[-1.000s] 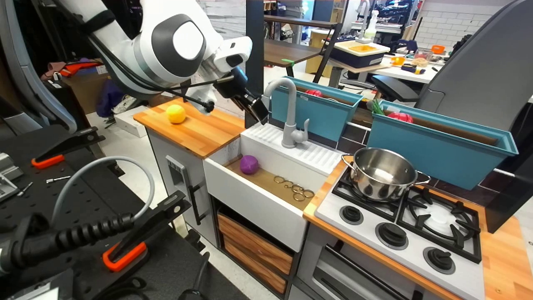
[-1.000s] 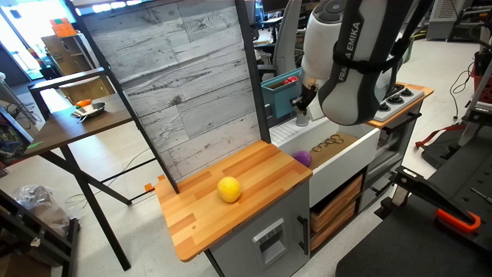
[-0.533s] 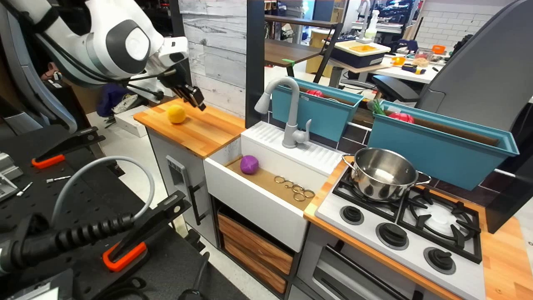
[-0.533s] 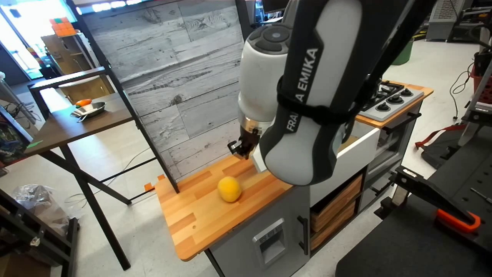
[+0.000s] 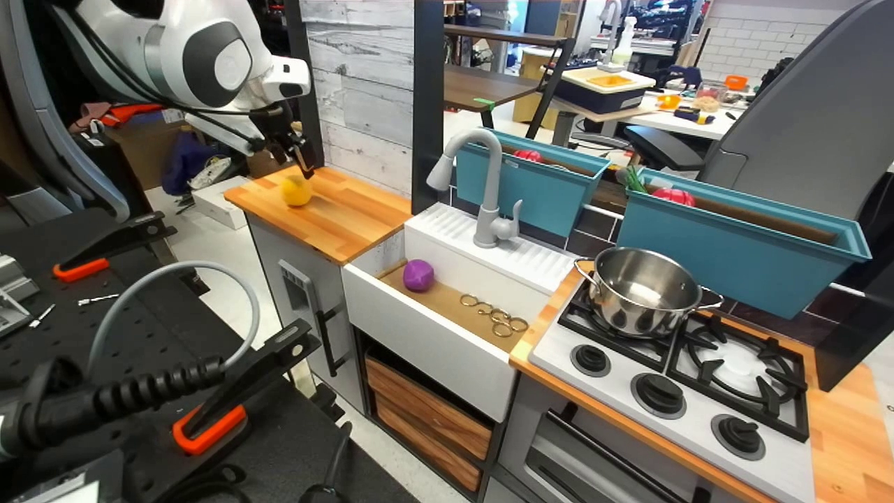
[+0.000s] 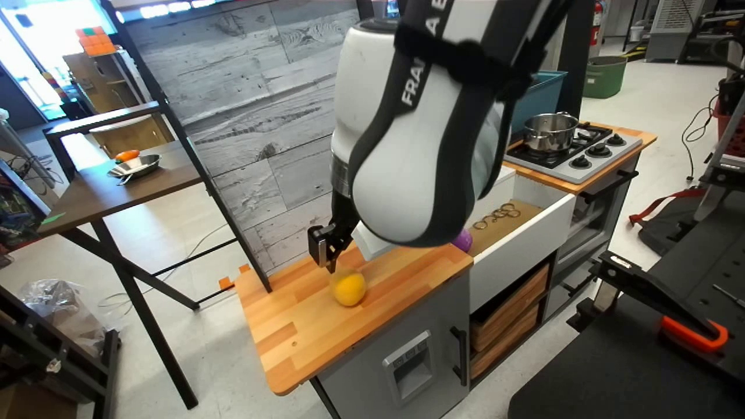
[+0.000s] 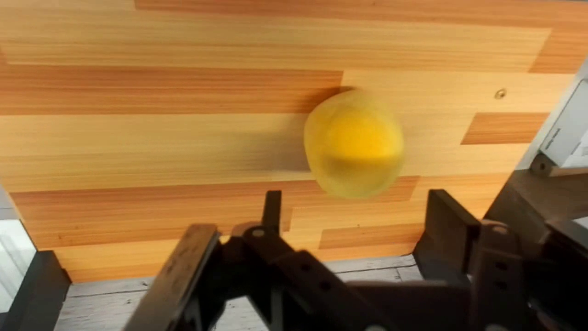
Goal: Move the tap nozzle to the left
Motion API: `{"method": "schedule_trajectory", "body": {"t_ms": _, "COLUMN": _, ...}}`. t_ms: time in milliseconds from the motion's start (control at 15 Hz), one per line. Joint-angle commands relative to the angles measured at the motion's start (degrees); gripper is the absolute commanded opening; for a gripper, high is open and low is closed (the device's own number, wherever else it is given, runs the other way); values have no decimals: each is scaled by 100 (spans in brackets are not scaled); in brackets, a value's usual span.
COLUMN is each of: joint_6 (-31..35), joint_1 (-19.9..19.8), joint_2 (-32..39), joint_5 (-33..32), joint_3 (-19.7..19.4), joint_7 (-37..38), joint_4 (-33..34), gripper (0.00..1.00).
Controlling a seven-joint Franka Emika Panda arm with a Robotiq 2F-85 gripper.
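The tap nozzle [image 5: 491, 178], a grey toy faucet with a hooked spout, stands upright behind the white sink [image 5: 433, 356]. Its spout hangs toward the wooden counter's side in that exterior view; my arm hides it in the other exterior picture, and the wrist view does not include it. My gripper [image 5: 304, 168] is well away from the tap, above the wooden counter [image 6: 302, 343] and close to a yellow ball [image 6: 350, 289]. In the wrist view the gripper [image 7: 357, 204] is open, its fingers wide apart with nothing between them; the ball [image 7: 358, 138] lies beyond the fingertips.
A purple ball [image 5: 418, 275] and several gold rings [image 5: 501, 328] lie in the sink. A steel pot [image 5: 632, 300] sits on the stove. Teal bins [image 5: 726, 244] line the back. A grey wood-pattern panel [image 6: 279, 116] rises behind the counter, close to my gripper.
My gripper has left the spout's end, travelled over the counter to beside the yellow ball, and opened. The spout shows freely again in an exterior view; the tap's stem looks unmoved.
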Motion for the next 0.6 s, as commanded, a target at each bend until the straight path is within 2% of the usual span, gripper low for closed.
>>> {"method": "schedule_trajectory", "body": {"t_ms": 0, "joint_6": -1288, "joint_1": -1026, "joint_2": -325, "joint_5": 134, "joint_3": 949, "joint_7": -1027, "joint_4": -97, "gripper": 100}}
{"method": "schedule_trajectory", "body": {"t_ms": 133, "joint_6": -2292, "joint_1": -1101, "joint_2": -480, "joint_5": 333, "joint_3": 900, "joint_7": -953, "joint_4": -48, "gripper": 100}}
{"method": "schedule_trajectory", "body": {"t_ms": 267, "joint_6": -3102, "joint_1": -942, "joint_2": -623, "joint_5": 456, "joint_3": 577, "joint_7": -634, "joint_4": -15, "gripper": 100}}
{"method": "schedule_trajectory", "body": {"t_ms": 333, "joint_6": -2514, "joint_1": -936, "joint_2": -423, "joint_5": 437, "joint_3": 628, "joint_7": -790, "joint_4": 42, "gripper": 100}}
{"method": "schedule_trajectory", "body": {"t_ms": 533, "joint_6": -2951, "joint_1": -941, "joint_2": -513, "joint_5": 488, "joint_3": 550, "joint_7": -756, "joint_4": 45, "gripper": 100}}
